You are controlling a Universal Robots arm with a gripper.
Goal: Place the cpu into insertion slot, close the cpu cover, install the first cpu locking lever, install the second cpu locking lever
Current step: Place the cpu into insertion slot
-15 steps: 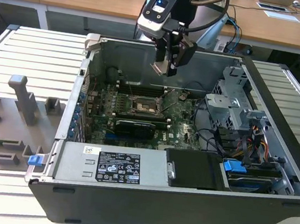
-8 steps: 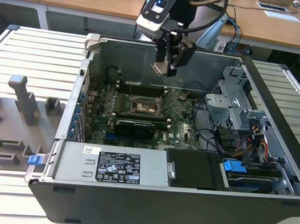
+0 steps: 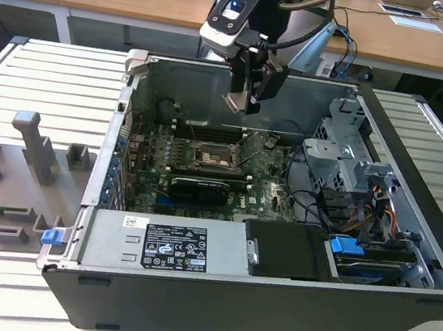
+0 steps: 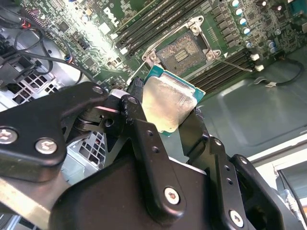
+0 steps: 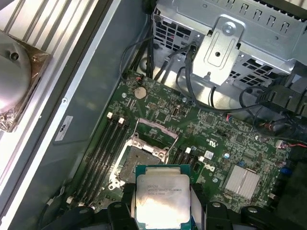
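Note:
My gripper [image 3: 243, 101] hangs above the open computer case, shut on the cpu [image 4: 168, 103], a flat square chip with a silvery top and a green rim. The fingers [image 4: 135, 103] clamp two opposite edges of the chip. Below it on the green motherboard lies the insertion slot [image 4: 181, 50], square and dark-centred with a metal rim, uncovered. In the first wrist view the cpu [image 5: 160, 199] hovers well above the insertion slot [image 5: 139, 163]. The cpu cover [image 5: 154, 136] looks swung open at the socket's far edge. A thin wire locking lever [image 4: 236, 65] stands free beside the socket.
Long black memory slots [image 5: 103, 153] flank the socket. A black graphics card [image 3: 198, 187] lies toward the case front, beside a labelled power supply [image 3: 166, 244]. A metal drive cage [image 3: 345, 157] with cables [image 3: 322, 207] fills the exterior view's right. Grey fixtures [image 3: 32, 145] sit outside the case.

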